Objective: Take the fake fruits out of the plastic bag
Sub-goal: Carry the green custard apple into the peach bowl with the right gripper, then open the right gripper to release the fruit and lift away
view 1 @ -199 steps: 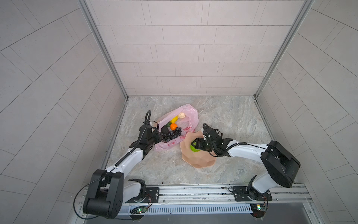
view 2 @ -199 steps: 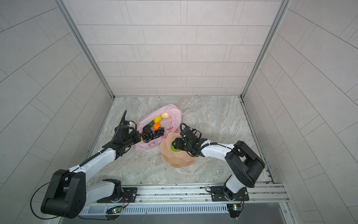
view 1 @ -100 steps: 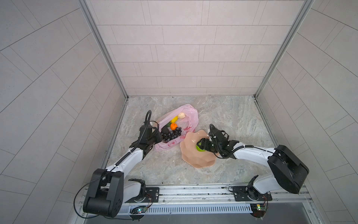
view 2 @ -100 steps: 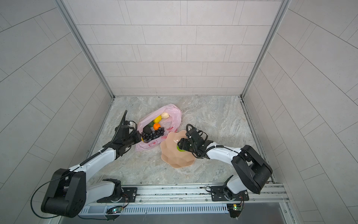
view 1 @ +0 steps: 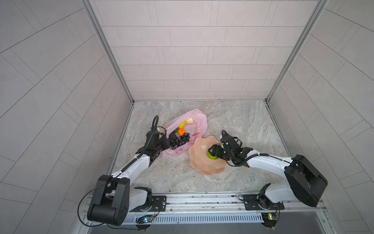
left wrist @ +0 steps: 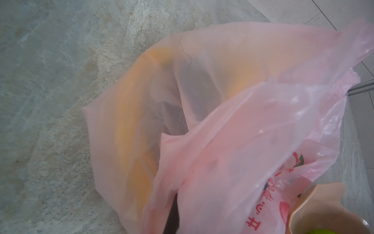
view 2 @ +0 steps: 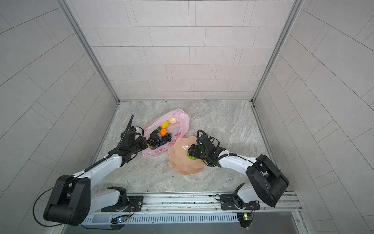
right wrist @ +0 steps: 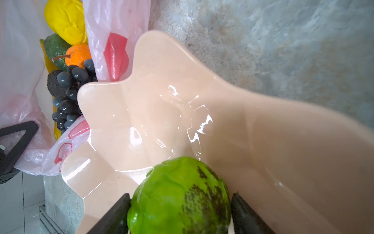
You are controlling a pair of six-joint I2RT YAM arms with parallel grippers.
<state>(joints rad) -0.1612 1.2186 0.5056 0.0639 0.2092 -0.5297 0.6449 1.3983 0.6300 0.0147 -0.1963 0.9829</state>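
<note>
Currently right gripper (view 1: pixel 213 152) jaws flank bumpy green fruit (right wrist: pixel 178 198) inside peach bowl (right wrist: pixel 263 141), grip unclear; left gripper (view 1: pixel 165 142) pinched shut on plastic bag (view 1: pixel 199 123) edge.

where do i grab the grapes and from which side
Across the middle of the grapes, from above: the bunch lies exposed on top in the open mouth of the bag, and the bowl sits close beside it, so a side approach looks blocked.

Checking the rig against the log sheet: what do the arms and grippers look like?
The left arm and right arm have white link shells and bulky black joint housings. The left gripper and right gripper are black with angular fingers. Black cables run along each arm and loop above the wrist.
</note>
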